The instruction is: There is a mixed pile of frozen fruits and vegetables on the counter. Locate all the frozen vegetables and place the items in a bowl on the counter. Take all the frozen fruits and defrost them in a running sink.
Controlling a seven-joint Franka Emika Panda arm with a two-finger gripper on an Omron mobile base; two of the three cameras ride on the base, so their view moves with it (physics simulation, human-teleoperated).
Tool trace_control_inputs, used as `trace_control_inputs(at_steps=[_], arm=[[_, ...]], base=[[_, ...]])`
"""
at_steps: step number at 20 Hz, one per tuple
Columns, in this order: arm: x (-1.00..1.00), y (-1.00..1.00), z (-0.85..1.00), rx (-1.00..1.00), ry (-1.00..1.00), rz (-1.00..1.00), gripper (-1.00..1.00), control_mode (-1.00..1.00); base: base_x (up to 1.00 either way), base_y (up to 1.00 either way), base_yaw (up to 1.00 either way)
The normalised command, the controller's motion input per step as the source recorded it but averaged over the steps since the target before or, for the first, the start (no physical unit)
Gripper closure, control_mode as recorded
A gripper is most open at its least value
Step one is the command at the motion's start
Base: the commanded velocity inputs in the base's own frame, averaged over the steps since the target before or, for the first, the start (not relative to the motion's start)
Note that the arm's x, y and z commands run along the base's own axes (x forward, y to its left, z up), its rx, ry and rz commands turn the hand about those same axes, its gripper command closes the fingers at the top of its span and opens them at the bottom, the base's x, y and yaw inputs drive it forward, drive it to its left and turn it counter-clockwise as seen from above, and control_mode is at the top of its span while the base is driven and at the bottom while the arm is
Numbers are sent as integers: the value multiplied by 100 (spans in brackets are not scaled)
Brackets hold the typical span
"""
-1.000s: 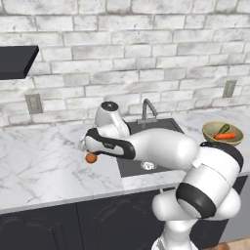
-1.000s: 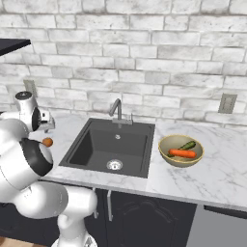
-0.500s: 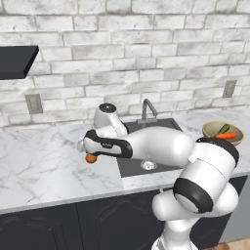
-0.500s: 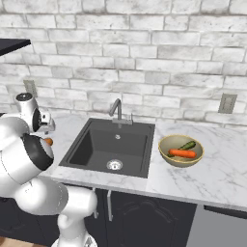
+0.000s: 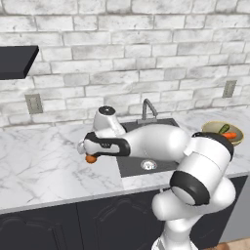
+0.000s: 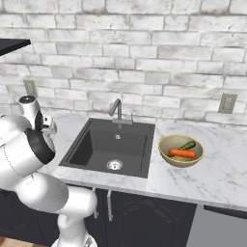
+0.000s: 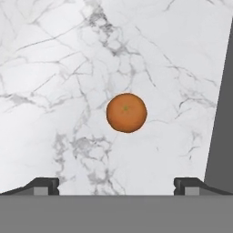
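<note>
Claw (image 7: pixel 116 184) gapes wide above one dull, round orange (image 7: pixel 126 113) lying on the white marble counter (image 7: pixel 54 68), at 12 o'clock from its fingertips. One carrot (image 6: pixel 183 154) and one green stick (image 6: pixel 186 145) lie in the bowl (image 6: pixel 174 160).

Backdrop is a whitewashed brick wall (image 5: pixel 146 63) running the whole width, grey mortar lines all over. Two outlets (image 5: pixel 33 103) are set into it, one far left and another (image 6: pixel 226 102) far right, both pale plates low on the bricks. Up in the left corner a black shelf (image 5: pixel 17 60) sticks out from the wall. Down below are dark cabinet doors (image 6: pixel 144 217) with a slim silver handle (image 6: pixel 110 205), and a lighter grey panel (image 6: pixel 217 226) sits at the far right.
</note>
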Motion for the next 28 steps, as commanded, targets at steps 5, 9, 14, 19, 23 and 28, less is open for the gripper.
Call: trace_control_inputs(at_steps=[5, 9, 14, 19, 23, 28], arm=[[9, 1, -15, 0, 3, -3, -100, -100], [12, 2, -14, 0, 3, -3, -100, -100], [9, 2, -15, 0, 3, -4, -100, -100], [6, 8, -15, 0, 3, -3, -100, -100], [8, 7, -16, 0, 2, -3, -100, -100], [14, 4, -14, 1, 3, -3, -100, -100]], base=[[0, 0, 0], [0, 0, 0], [0, 0, 0], [0, 0, 0], [0, 0, 0], [0, 0, 0]])
